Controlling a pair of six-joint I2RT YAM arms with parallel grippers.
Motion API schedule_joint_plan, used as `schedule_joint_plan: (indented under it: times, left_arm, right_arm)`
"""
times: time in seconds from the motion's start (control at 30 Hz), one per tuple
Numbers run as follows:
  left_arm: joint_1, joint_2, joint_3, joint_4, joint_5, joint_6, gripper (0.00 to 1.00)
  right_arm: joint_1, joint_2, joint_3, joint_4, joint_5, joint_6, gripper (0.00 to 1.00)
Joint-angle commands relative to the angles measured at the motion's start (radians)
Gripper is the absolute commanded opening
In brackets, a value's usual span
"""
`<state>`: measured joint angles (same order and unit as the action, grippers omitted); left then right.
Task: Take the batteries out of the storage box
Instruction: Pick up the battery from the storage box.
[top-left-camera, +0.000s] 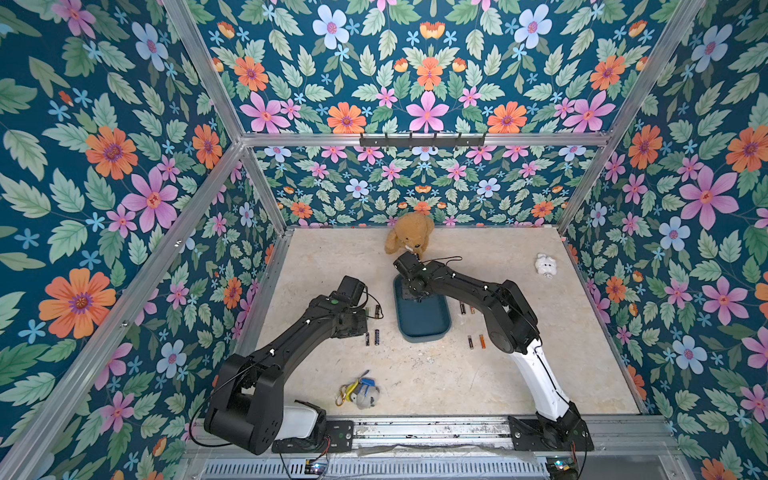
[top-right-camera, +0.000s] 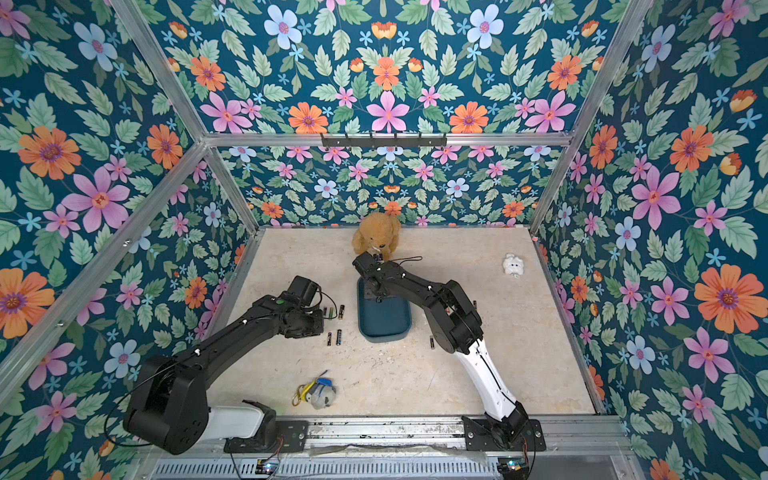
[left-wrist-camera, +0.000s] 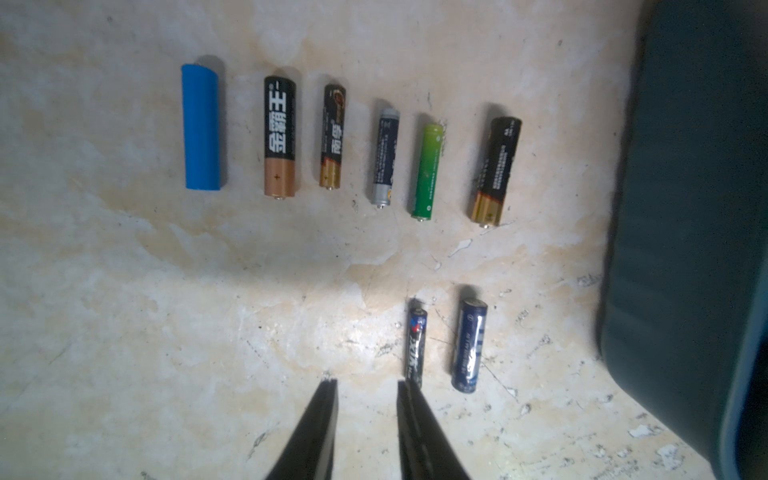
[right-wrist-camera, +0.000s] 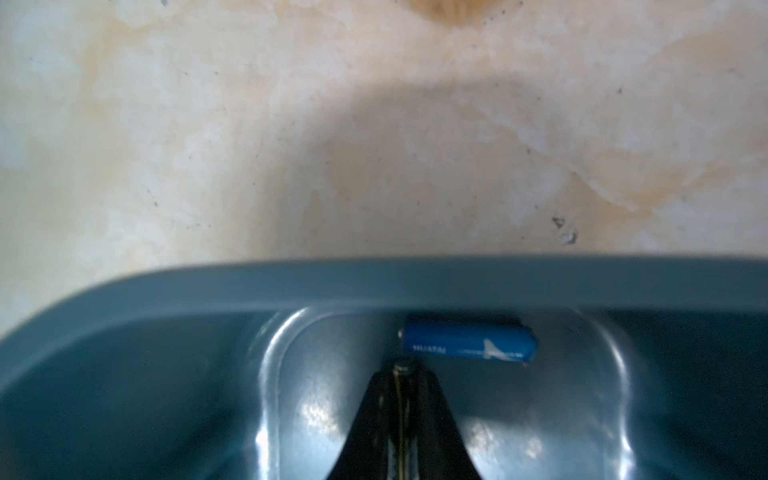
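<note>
The teal storage box (top-left-camera: 422, 324) lies mid-table in both top views. My right gripper (right-wrist-camera: 402, 370) reaches into its far end and is shut on a slim dark battery whose metal end shows at the tips. A blue battery (right-wrist-camera: 467, 343) lies against the box wall (right-wrist-camera: 374, 282) just beyond. Left of the box, my left gripper (left-wrist-camera: 365, 382) hovers open and empty over the table. Before it lie a row of several batteries, from a blue cell (left-wrist-camera: 201, 129) to a black one (left-wrist-camera: 496, 170), and a nearer pair (left-wrist-camera: 469, 345). More batteries (top-left-camera: 476, 341) lie right of the box.
A brown teddy bear (top-left-camera: 409, 239) sits just behind the box, close to my right wrist. A small white toy (top-left-camera: 545, 264) stands at the far right. A keychain bundle with a yellow carabiner (top-left-camera: 359, 392) lies near the front edge. Floral walls enclose the table.
</note>
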<state>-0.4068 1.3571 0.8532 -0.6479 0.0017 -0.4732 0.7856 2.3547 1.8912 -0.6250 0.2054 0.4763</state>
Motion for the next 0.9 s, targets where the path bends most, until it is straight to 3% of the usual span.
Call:
schedule_joint_plan:
  times: [0.0, 0.53, 0.87]
  left_arm:
    - [0.0, -0.002, 0.01, -0.015, -0.007, -0.004, 0.31]
    - [0.001, 0.007, 0.061, -0.032, -0.004, -0.001, 0.31]
    - [0.001, -0.003, 0.085, -0.048, -0.011, 0.001, 0.31]
  right_arm:
    - [0.001, 0.002, -0.013, -0.167, -0.05, -0.002, 0.13]
    - [0.001, -0.2, -0.073, -0.159, -0.06, 0.008, 0.11]
    - [-0.006, -0.433, -0.285, -0.152, 0.023, 0.004, 0.12]
